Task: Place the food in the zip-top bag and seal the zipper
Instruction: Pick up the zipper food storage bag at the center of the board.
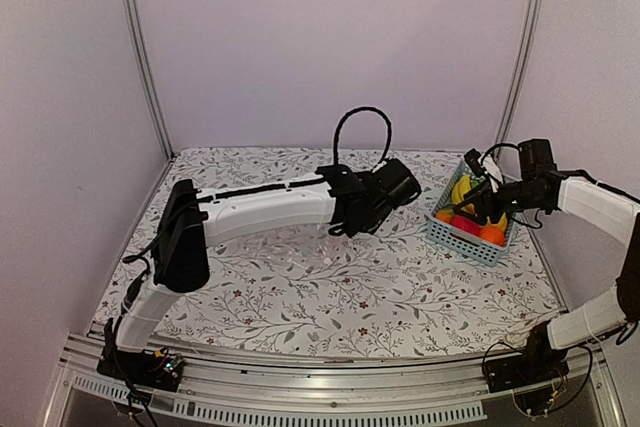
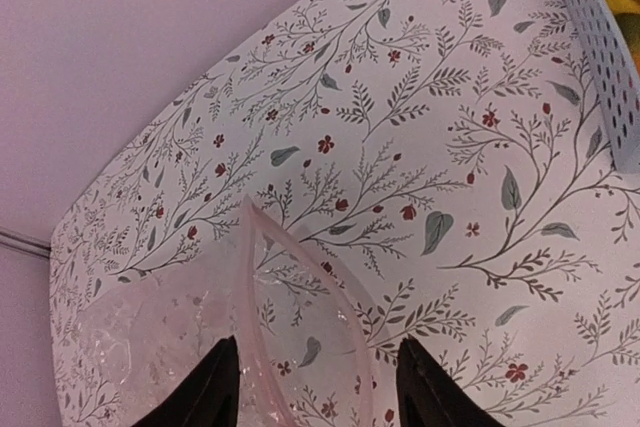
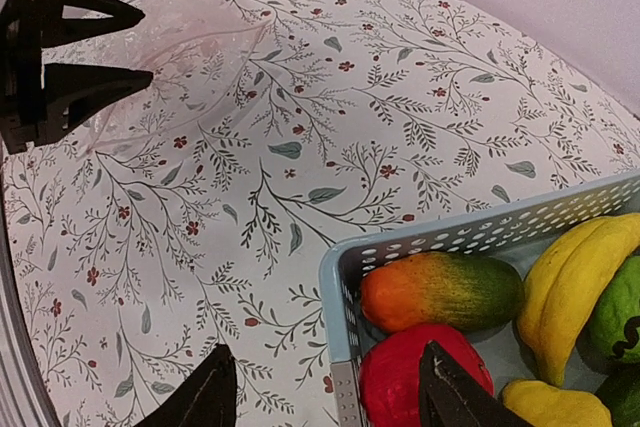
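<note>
The clear zip-top bag (image 2: pixel 160 347) lies on the floral table, its mouth gaping in a leaf shape edged by the pinkish zipper (image 2: pixel 250 277). My left gripper (image 2: pixel 320 392) is open, above the bag. The food sits in a light-blue basket (image 3: pixel 470 237): an orange-green piece (image 3: pixel 440 292), a red piece (image 3: pixel 400 377), a yellow banana (image 3: pixel 575 282) and a green piece (image 3: pixel 620 317). My right gripper (image 3: pixel 325 392) is open and empty, straddling the basket's near corner, one finger above the red piece. In the top view, it (image 1: pixel 478 192) hovers over the basket (image 1: pixel 465 239).
The basket (image 2: pixel 600 57) stands to the right of the bag, close to the right wall. The left arm (image 1: pixel 270 209) stretches across the table's middle. Pale walls with metal posts (image 1: pixel 140 47) enclose the table at the back and sides.
</note>
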You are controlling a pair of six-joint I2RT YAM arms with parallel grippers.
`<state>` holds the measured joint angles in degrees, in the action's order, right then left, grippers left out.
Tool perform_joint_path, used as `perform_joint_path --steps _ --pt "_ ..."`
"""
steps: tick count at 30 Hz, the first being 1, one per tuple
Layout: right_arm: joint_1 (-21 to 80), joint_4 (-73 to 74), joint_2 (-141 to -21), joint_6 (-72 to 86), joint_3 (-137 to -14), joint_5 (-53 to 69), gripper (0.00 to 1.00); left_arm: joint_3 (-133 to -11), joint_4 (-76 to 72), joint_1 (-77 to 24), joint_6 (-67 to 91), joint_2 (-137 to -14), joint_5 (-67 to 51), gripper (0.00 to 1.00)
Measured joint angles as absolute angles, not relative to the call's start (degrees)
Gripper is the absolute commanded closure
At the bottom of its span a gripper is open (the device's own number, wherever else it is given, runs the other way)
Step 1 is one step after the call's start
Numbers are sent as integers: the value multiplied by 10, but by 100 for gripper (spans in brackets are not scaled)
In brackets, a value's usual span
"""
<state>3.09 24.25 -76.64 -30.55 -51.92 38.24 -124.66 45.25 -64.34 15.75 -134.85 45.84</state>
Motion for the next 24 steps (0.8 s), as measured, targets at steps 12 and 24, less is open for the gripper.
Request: perform_joint_path --steps 12,24 --pt "32 235 -759 -291 -516 394 34 -1293 582 -639 165 -1437 530 53" --pt "33 235 -763 -291 -516 396 33 -1282 597 -616 175 -1439 555 95"
